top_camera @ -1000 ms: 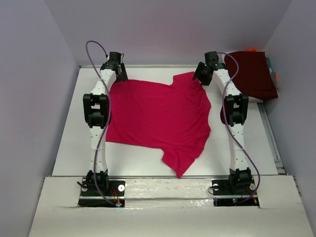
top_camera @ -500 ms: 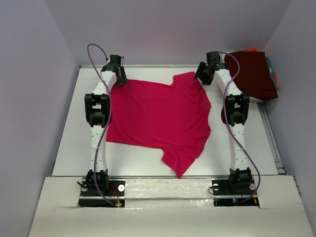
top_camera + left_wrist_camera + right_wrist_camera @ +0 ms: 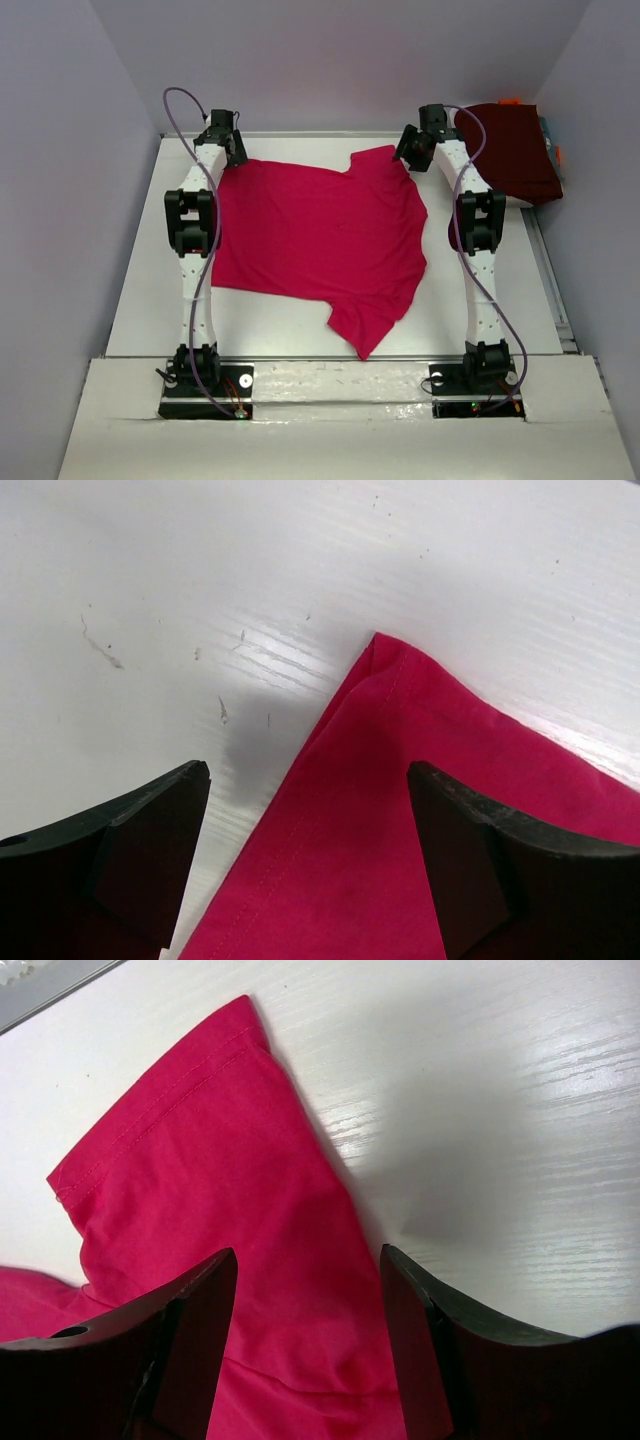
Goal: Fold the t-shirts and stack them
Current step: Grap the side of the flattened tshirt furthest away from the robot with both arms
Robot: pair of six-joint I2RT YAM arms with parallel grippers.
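A crimson-pink t-shirt lies spread flat on the white table. My left gripper hangs over its far left corner, jaws wide open. In the left wrist view that hemmed corner lies flat below the left gripper. My right gripper is over the far right sleeve, also open. In the right wrist view the sleeve runs under the right gripper, with nothing pinched. A dark maroon folded t-shirt rests at the back right.
Grey walls close in the table on the left, back and right. A raised white ledge at the near edge carries both arm bases. Small orange and blue items peek out by the maroon garment.
My left gripper has shifted a little to the left, still covering the shirt's far left corner. The right arm and the shirt have stayed put.
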